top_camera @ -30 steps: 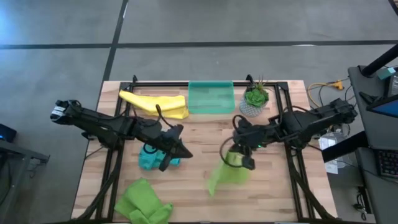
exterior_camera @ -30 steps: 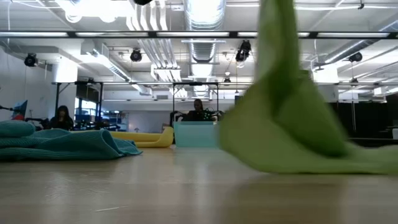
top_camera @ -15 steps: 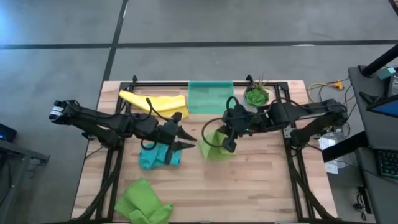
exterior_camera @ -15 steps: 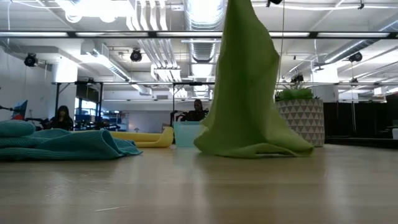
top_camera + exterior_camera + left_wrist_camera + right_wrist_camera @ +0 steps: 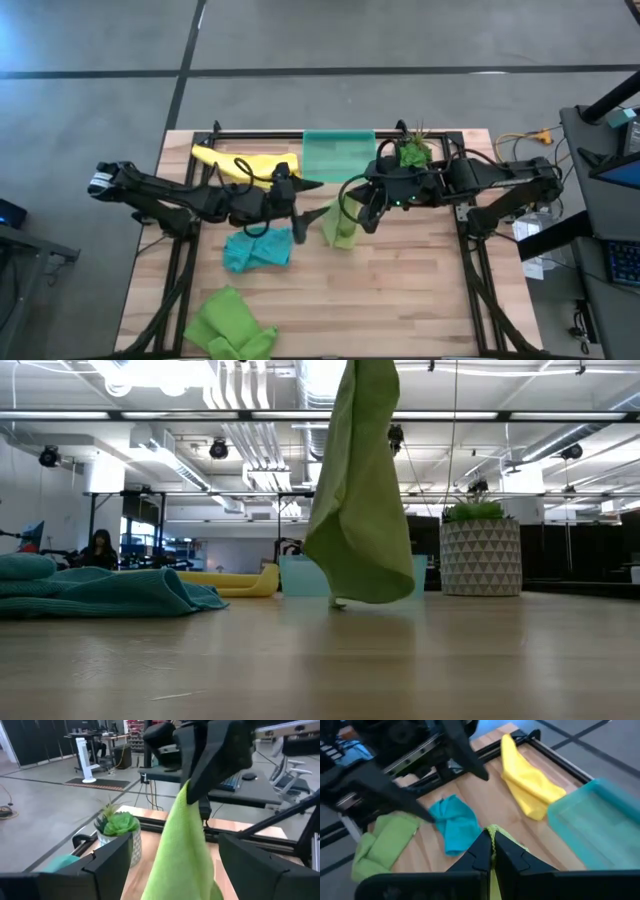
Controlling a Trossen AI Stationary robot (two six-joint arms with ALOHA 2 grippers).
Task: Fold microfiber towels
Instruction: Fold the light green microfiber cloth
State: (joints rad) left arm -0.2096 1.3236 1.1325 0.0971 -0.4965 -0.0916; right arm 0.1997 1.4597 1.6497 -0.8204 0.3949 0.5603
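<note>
A lime green towel (image 5: 360,490) hangs from my right gripper (image 5: 362,215), which is shut on its top, above the table's middle. My left gripper (image 5: 303,210) is open just left of it; in the left wrist view its fingers (image 5: 107,865) stand on either side of the hanging cloth (image 5: 180,855) without touching it. A teal towel (image 5: 258,250) lies crumpled on the table below my left arm. A yellow towel (image 5: 250,165) lies at the far left. A second lime green towel (image 5: 230,325) lies bunched at the near left. My right gripper pinches the lime green towel's top edge (image 5: 187,790) between its two shut fingers, coming from above. One layer or several, I cannot tell. The towel hangs slack below the fingers in loose folds, its lower end (image 5: 340,598) at or just above the table.
A translucent green tray (image 5: 340,155) stands at the far middle, with a potted plant (image 5: 410,155) to its right. A black frame (image 5: 470,250) runs along the table's edges. Bare wood lies at the near middle and near right.
My right gripper has gone up and toward the far left with the lime green towel, whose lower part has come off the table and now hangs straight down. My left gripper has left the teal towel, risen toward the hanging towel and opened.
</note>
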